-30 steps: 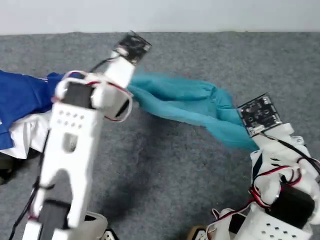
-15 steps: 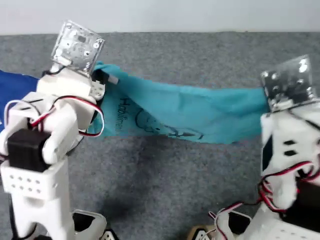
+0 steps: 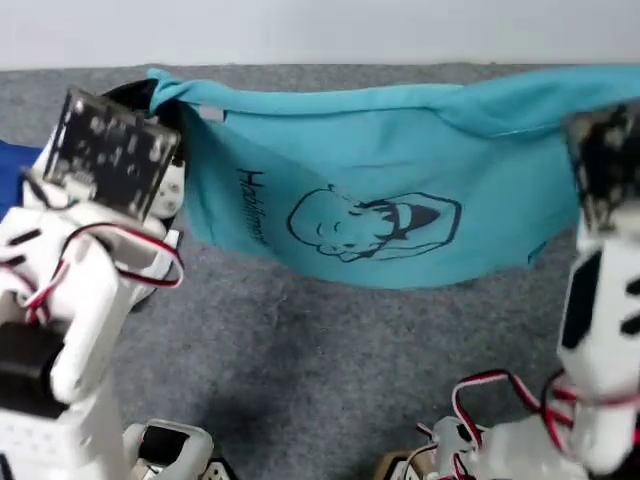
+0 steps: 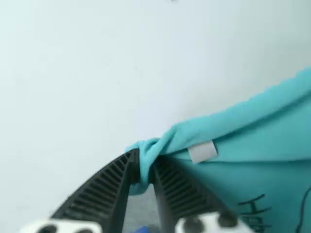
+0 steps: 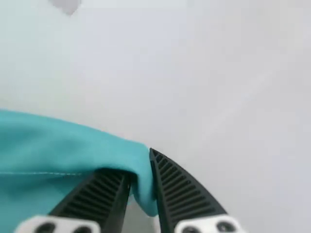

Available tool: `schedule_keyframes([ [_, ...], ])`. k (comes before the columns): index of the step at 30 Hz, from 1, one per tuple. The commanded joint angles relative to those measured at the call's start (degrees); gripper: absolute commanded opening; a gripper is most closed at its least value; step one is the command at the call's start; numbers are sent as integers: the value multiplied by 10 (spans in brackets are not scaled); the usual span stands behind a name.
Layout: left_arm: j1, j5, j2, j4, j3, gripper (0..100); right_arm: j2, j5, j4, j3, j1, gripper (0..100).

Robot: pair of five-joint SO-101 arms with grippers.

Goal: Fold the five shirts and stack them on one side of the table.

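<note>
Up went both arms, and our shirt (image 3: 350,200), bunched before, hung spread above the table (image 3: 330,380), near a blue shirt (image 3: 14,168). Our left gripper (image 4: 143,164) and right gripper (image 5: 138,169), raised high, each pinched a top corner.

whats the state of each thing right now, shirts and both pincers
teal shirt: unfolded, held up by two corners, spread wide, print showing
left pincer: shut on one bunched corner of the teal shirt
right pincer: shut on the opposite corner
blue shirt: lying at the left edge of the high view, mostly cut off, fold unclear
</note>
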Motion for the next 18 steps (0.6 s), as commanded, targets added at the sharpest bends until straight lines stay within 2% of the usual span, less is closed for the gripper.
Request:
schedule_keyframes([
  [1,-4,-12,-25,1,-25,14,4,28,-2,-41,-5,9],
  [8,-5,-39,-43,4,-26,14,9,38,12,-23,11,9],
  [13,-6,-53,-40,-56,-26,14,9,40,10,-6,20,9],
  [18,-6,-54,-39,-62,-22,14,7,40,23,-6,20,9],
])
